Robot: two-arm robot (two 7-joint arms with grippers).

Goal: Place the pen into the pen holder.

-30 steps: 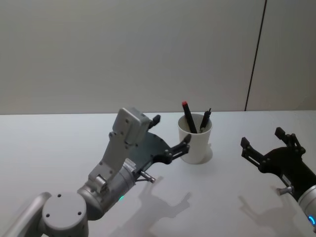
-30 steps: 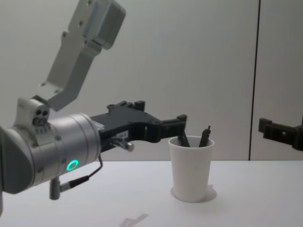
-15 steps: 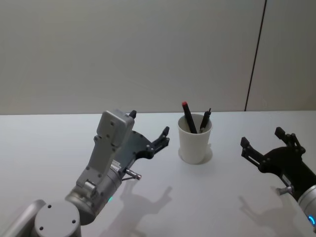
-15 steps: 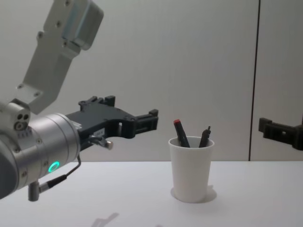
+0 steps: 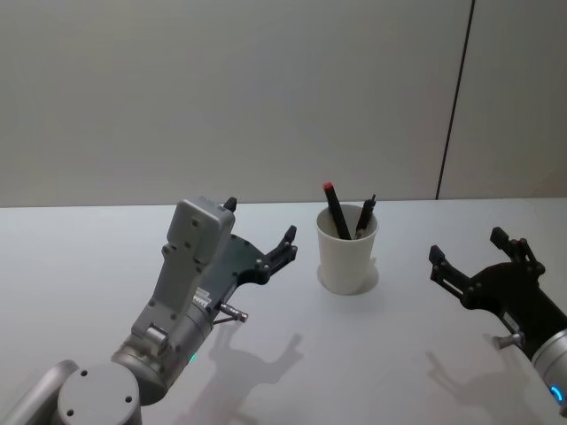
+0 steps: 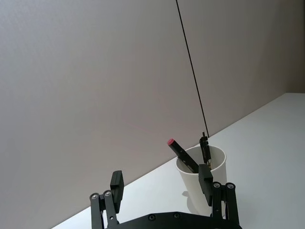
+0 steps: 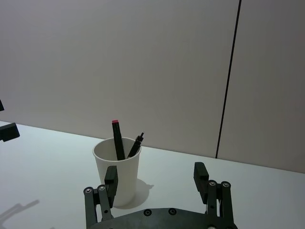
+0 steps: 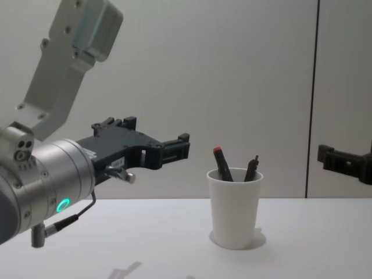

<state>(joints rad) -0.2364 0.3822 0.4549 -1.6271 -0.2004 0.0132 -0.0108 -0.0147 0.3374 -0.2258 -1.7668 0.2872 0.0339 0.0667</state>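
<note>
The pen holder [image 5: 347,249], a white paper cup, stands upright on the white table [image 5: 80,257] with two pens leaning inside it — a red-capped pen [image 5: 335,209] and a black pen [image 5: 365,215], both tips-down and projecting above the rim. The task therefore appears complete; no pen lies on the table or in either gripper. The left gripper [image 5: 260,236] hovers above the table to the left of the cup, well apart from it, fingers spread wide and holding nothing. The right gripper [image 5: 476,258] waits to the right of the cup, likewise spread and empty. What remains, at most, is parking the arms. The table is bare and matte; behind it stands a plain grey wall [image 5: 221,88] — with one dark vertical seam [image 5: 453,97].
</note>
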